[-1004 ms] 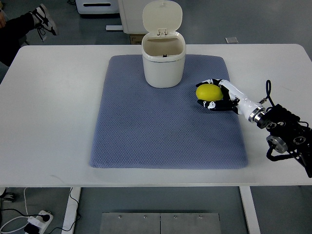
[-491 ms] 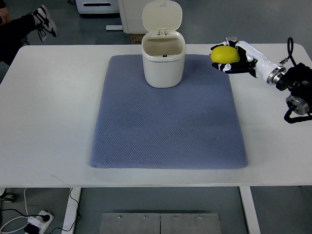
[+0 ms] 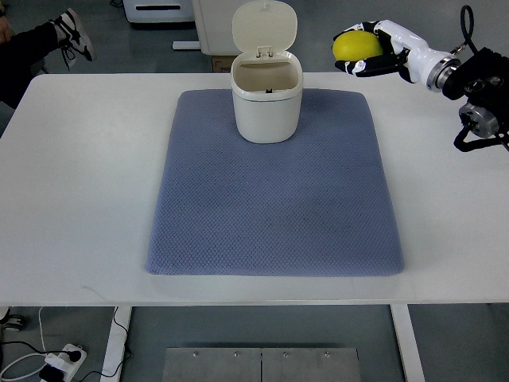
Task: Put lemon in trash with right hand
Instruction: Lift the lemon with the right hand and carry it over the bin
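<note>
So the right hand (image 3: 367, 57) has its fingers wrapped round the lemon (image 3: 357, 45), up in the upper right of the frame, held clear of the desk (image 3: 79, 199). Trash bin (image 3: 267, 97) sits top center, lid flipped open, ready for the drop.

Trash can (image 3: 267, 102) mouth open (lid (image 3: 265, 27) upright behind it).

The right hand (image 3: 374, 49) has a white shell with black finger segments and black joints. Behind it sits a white forearm piece ending in a silver metal ring at the wrist (image 3: 436, 72). The arm (image 3: 481, 79) beyond is black, with round silver-grey joint caps and thin black cables looping above and below it.
</note>
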Robot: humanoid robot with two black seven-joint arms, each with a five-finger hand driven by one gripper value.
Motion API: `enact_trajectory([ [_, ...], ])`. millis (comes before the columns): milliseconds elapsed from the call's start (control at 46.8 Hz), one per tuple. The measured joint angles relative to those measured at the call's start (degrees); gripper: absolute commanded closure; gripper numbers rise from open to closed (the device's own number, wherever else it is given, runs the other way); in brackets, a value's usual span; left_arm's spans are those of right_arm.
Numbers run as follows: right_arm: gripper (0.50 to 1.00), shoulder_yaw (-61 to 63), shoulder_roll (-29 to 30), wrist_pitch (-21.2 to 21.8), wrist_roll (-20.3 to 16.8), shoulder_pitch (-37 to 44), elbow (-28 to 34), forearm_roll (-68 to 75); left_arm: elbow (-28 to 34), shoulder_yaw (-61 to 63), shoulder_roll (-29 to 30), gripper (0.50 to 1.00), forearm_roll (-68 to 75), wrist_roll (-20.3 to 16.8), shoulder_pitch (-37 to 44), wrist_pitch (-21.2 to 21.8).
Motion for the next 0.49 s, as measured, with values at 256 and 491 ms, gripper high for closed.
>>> enact_trajectory([
  [256,1.0,-0.5,3.4,-2.3,-5.5,4.3,-0.1,-0.1,0.0,0.0,0.0,0.5,0.0,0.0,0.0,0.0],
  [491,1.0,-5.8,8.2,-4.2,-6.8,7.0,-0.7,-0.3,0.0,0.0,0.0,0.5,0.0,0.0,0.0,0.0],
])
